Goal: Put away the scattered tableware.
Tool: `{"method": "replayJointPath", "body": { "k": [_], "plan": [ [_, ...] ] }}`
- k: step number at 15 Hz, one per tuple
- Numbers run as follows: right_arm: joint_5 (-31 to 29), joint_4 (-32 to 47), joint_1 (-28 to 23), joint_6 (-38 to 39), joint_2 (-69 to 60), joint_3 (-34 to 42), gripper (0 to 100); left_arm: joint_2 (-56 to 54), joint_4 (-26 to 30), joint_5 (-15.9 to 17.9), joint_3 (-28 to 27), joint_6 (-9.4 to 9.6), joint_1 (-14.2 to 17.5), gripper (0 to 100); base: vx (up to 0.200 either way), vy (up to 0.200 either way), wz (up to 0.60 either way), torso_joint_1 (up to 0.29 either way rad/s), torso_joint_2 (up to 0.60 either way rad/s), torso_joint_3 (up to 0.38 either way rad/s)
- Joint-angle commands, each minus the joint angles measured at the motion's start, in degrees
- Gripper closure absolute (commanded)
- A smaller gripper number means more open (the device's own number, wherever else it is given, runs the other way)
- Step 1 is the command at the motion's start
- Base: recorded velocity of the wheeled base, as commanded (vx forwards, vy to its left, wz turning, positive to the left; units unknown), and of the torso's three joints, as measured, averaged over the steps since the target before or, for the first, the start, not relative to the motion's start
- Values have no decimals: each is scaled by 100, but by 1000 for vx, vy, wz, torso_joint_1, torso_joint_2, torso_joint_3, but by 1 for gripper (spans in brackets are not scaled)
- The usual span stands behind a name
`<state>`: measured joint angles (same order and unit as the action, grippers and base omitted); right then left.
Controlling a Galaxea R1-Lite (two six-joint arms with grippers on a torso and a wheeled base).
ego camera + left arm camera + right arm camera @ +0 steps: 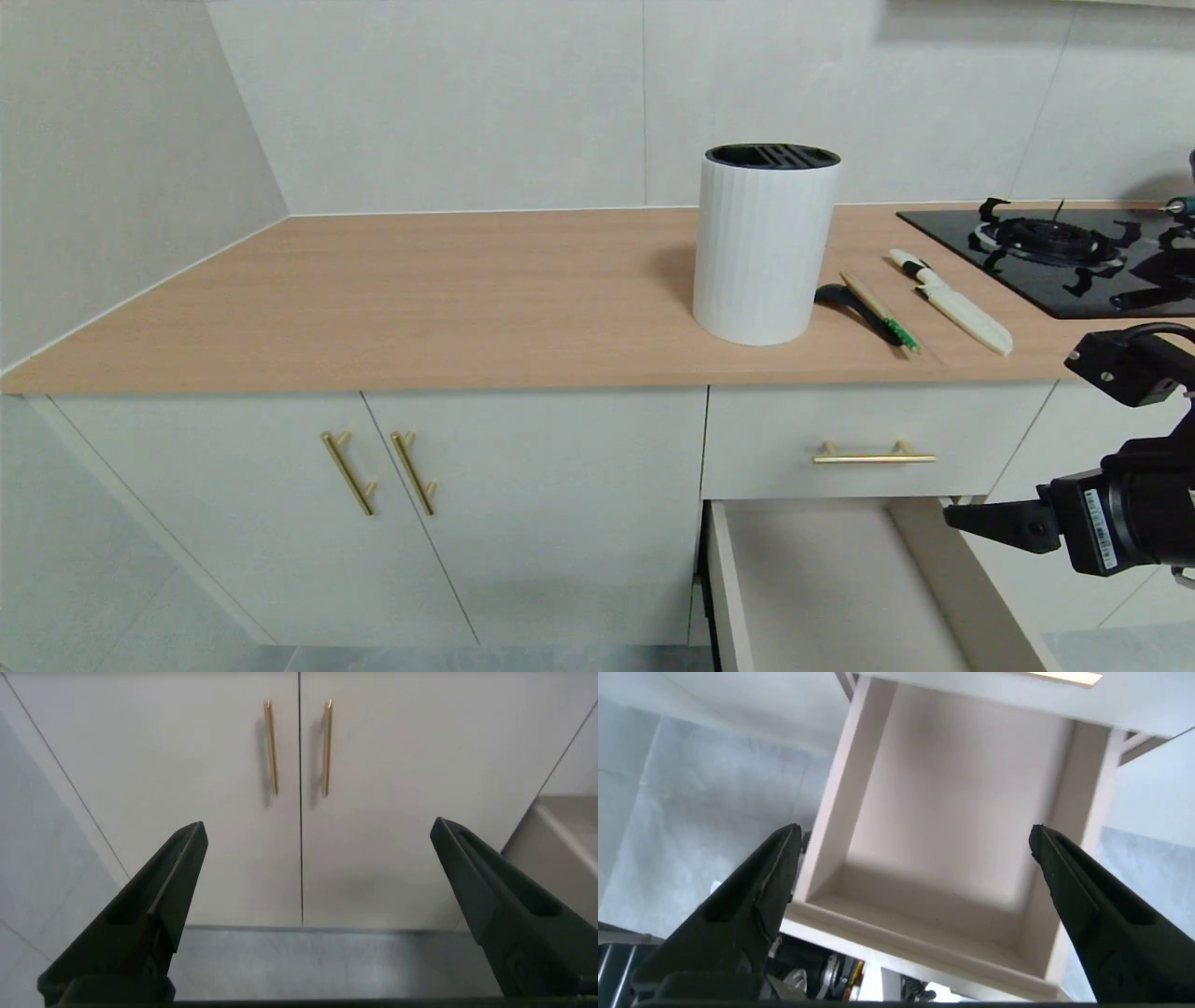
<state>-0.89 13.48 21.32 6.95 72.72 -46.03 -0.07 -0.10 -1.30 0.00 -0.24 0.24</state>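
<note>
**Slip risk at pickup**

Knife (pixel 952 301), spoon (pixel 845 301) and stick (pixel 882 311) are laid on the worktop (pixel 420 299) just right of the holder (pixel 766 247). Left tool (pixel 318 831) and right tool (pixel 913 840) are held released below it. The knife could be dropped if pinched by its blade.

Black gas hob (pixel 1027 261), double cabinet doors (pixel 308 560)

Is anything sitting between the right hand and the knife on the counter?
Nothing standing on the counter blocks the knife; the chopsticks and black spoon lie beyond it, toward the white holder. The right hand is lower, by the open drawer, so the counter's front edge is in between.
</note>
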Motion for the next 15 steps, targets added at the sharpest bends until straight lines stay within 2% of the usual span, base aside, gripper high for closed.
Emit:
{"method": "replayJointPath", "body": {
  "k": [1, 5, 7, 8, 10, 11, 13, 15],
  "plan": [
    [1, -4, 4, -1, 32, -2, 0, 7, 1, -1, 0, -2, 11, 0, 0, 0, 0, 198, -491, -300],
    [1, -56, -32, -9, 85, -11, 0, 7, 1, -1, 0, -2, 2, 0, 0, 0, 0, 209, -487, -284],
    [1, -461, -49, -176, 208, -46, 0, 7, 1, -1, 0, -2, 2, 0, 0, 0, 0, 107, -225, -124],
    [-16, -759, -251, -308, 480, -222, 0, 7, 1, -1, 0, -11, 2, 0, 0, 0, 0, 46, -90, -51],
    [-8, -786, -515, -308, 1087, -987, 0, 7, 1, -1, 0, -2, 2, 0, 0, 0, 0, 13, -28, -16],
    [-60, -505, -700, -308, 1632, -1707, 0, 7, 1, -1, 0, -2, 2, 0, 0, 0, 0, 0, 0, 0],
    [-166, 58, -735, -299, 2168, -2586, 0, 7, 1, -1, 0, -2, 2, 0, 0, 0, 0, 0, 0, 0],
    [-175, 243, -884, -291, 2669, -3166, 0, 7, 1, -1, 0, -2, 2, 0, 0, 0, 0, 0, 0, 0]
  ]
}}
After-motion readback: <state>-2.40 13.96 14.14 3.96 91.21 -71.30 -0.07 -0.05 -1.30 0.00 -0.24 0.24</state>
